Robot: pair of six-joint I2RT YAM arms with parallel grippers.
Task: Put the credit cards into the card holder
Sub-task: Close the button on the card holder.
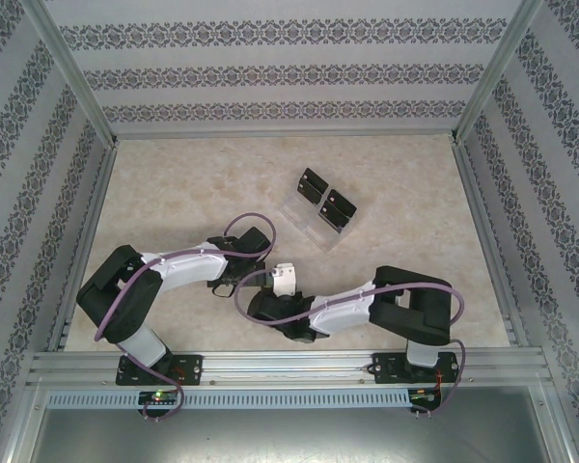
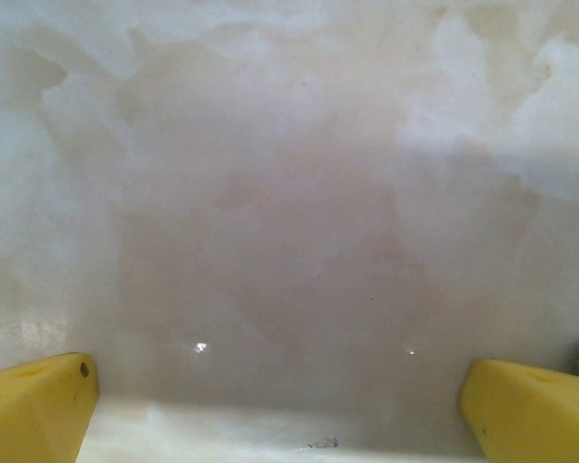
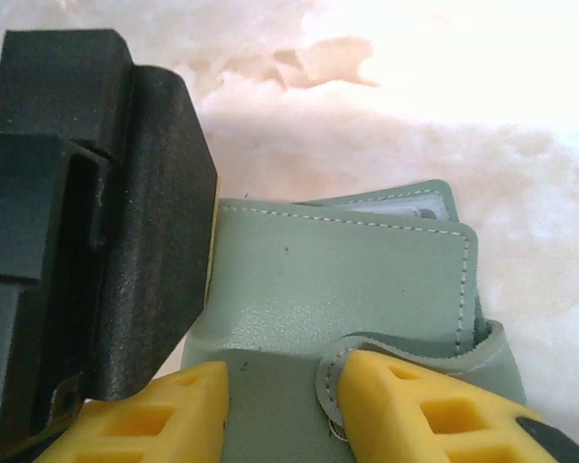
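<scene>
Card holder (image 3: 347, 289) under part-open right gripper (image 3: 280, 374) | left gripper (image 2: 285, 410) wide apart over table (image 2: 289, 193)

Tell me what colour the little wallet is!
The wallet is soft grey-green; the right wrist view shows it best.

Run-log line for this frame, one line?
left claw: open, low over table | right claw: part open at card holder | credit cards: on clear rack
</scene>
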